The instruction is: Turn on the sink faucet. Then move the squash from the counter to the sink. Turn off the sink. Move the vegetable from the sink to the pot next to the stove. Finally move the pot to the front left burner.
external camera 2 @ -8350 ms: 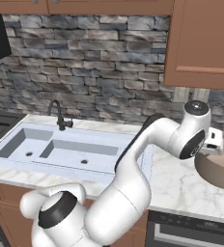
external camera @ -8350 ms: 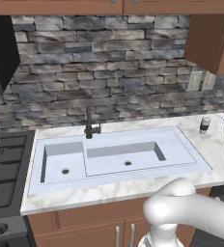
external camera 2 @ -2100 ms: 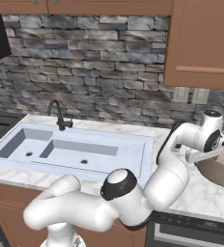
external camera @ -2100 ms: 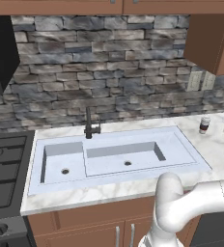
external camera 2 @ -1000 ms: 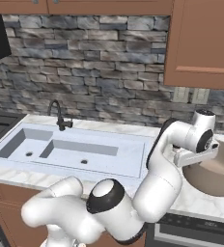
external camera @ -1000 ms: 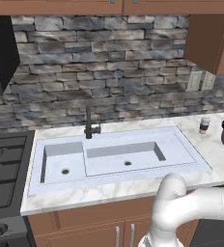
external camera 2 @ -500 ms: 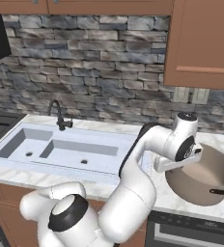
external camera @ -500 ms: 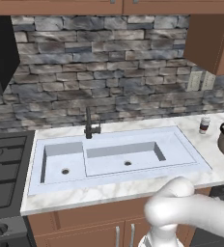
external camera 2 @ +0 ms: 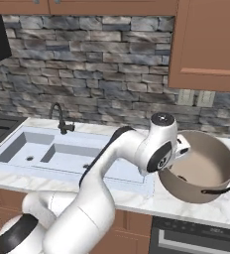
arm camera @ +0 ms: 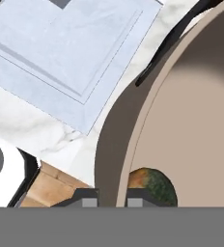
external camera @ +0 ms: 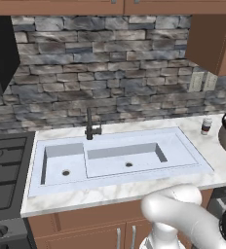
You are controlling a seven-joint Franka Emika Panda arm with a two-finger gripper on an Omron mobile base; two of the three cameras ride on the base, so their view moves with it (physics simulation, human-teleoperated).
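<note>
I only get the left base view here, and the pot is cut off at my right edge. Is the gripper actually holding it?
Observer: Yes. In the hand view the fingers straddle the rim of the pot, one outside the wall and one inside.
Operator: Is the pot on the counter or lifted?
Observer: The right base view shows the pot tilted and raised above the counter.
Operator: Is the vegetable inside?
Observer: The hand view shows the squash, dark green, on the pot's floor just past the inner finger.
</note>
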